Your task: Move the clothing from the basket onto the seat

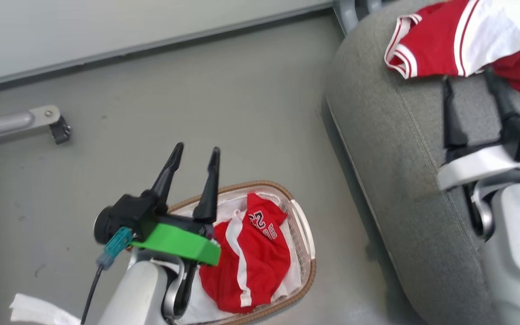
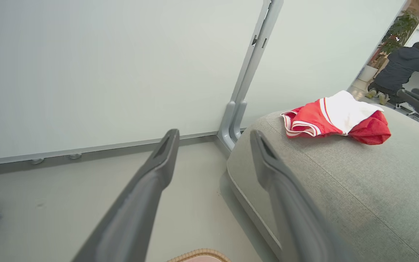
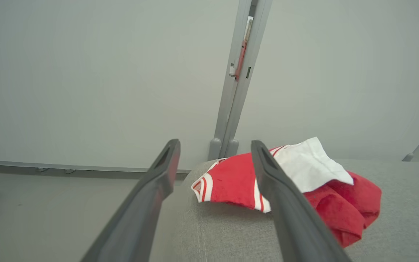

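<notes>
Left gripper (image 1: 197, 148) hovers above the basket (image 1: 306, 253) with fingers apart and empty, apparently placed to take the next item. One red garment (image 1: 251, 262), white-striped with dark numerals, lies crumpled inside the basket. On the seat (image 1: 400, 180), a second red garment (image 1: 440, 45) lies bunched, white panel uppermost. Right gripper (image 1: 467, 79) sits just beside it, fingers spread, holding nothing.

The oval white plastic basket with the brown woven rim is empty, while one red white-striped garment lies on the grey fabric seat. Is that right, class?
No. The head view shows a red numbered garment in the basket; the other garment does lie on the seat.
</notes>
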Controlling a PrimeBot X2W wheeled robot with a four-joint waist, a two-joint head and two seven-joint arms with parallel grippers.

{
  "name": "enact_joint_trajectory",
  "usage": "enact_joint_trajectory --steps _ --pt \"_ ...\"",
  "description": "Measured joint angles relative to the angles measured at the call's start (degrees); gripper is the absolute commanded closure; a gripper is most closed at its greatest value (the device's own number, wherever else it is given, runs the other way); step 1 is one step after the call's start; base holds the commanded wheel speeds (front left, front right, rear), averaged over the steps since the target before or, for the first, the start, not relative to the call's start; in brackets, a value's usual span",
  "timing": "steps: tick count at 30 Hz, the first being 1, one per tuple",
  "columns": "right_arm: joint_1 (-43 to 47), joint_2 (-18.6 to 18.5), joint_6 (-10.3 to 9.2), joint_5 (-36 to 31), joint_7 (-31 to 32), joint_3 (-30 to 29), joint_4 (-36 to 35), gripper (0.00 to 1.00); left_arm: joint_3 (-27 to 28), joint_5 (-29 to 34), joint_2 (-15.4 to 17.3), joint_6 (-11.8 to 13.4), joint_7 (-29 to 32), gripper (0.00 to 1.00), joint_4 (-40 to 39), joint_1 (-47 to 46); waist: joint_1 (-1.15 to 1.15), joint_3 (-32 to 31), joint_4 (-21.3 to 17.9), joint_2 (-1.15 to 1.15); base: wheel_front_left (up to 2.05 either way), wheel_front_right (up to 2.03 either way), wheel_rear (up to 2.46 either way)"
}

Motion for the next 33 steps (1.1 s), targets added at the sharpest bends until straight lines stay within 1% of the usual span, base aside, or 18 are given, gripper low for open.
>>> enact_joint_trajectory --steps 4,11,15,17,25,33 --pt "3.19 3.23 0.0 0.86 -0.01 0.76 0.12 0.0 2.87 -0.14 -0.02 1.62 0.0 0.0 -0.73 3.07 0.0 -2.46 1.26 0.0 0.0 0.0 0.0" --pt "8.42 6.2 0.0 1.43 0.0 0.92 0.05 0.0 8.4 -0.08 -0.02 3.71 0.0 0.0 -1.52 9.04 0.0 -6.06 3.35 0.0 0.0 0.0 0.0" --pt "11.41 6.71 0.0 0.93 0.0 1.79 0.08 0.0 11.1 -0.42 -0.02 4.5 0.0 0.0 -1.89 13.29 0.0 -8.32 3.97 0.0 0.0 0.0 0.0" --pt "13.62 6.79 0.0 1.22 0.0 2.47 -0.41 0.0 12.28 -0.23 -0.03 4.52 0.01 0.0 -2.05 15.52 0.0 -10.02 4.41 0.0 0.0 0.0 0.0" --pt "19.14 6.84 0.0 2.93 0.0 5.75 -1.26 0.0 13.25 0.09 -0.03 4.8 0.0 0.0 -2.41 18.76 0.0 -13.56 5.29 0.0 0.0 0.0 0.0" --pt "20.15 6.86 0.0 2.97 0.0 7.45 -1.3 0.0 13.73 0.08 -0.03 5.08 0.0 0.0 -2.29 19.75 0.0 -15.02 5.03 0.0 0.0 0.0 0.0"
